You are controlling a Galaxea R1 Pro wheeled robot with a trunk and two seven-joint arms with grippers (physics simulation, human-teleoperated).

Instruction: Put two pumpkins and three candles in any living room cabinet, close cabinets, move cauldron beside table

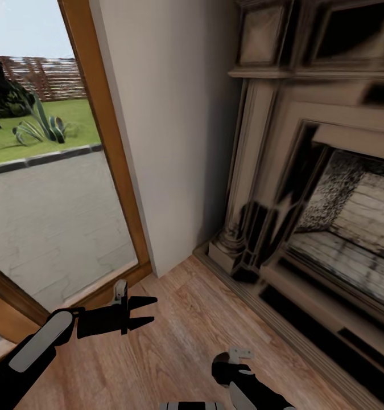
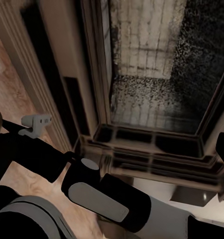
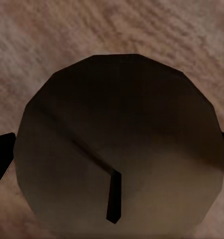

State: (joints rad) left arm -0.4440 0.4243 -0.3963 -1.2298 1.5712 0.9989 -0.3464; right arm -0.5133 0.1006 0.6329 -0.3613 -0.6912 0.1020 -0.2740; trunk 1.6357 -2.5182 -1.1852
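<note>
Wood floor (image 1: pixel 186 336) runs beside the fireplace (image 1: pixel 328 228) — right gripper (image 3: pixel 112 149) clamps a candle (image 3: pixel 122 149) for carrying, left gripper (image 1: pixel 149 312) spread, empty.

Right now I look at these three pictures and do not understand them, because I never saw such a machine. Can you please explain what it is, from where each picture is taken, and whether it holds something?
It is a simulated two-armed robot on wheels. The large picture comes from a camera on its head, looking down at a wooden floor, with a glass door to the garden on one side and a stone fireplace on the other. The left hand is open and empty. The other two pictures come from cameras on the wrists. The left wrist camera looks across at the right arm and the fireplace. The right wrist camera looks down on a grey-beige candle with its dark wick; the right hand appears to be carrying it above the floor.
</note>
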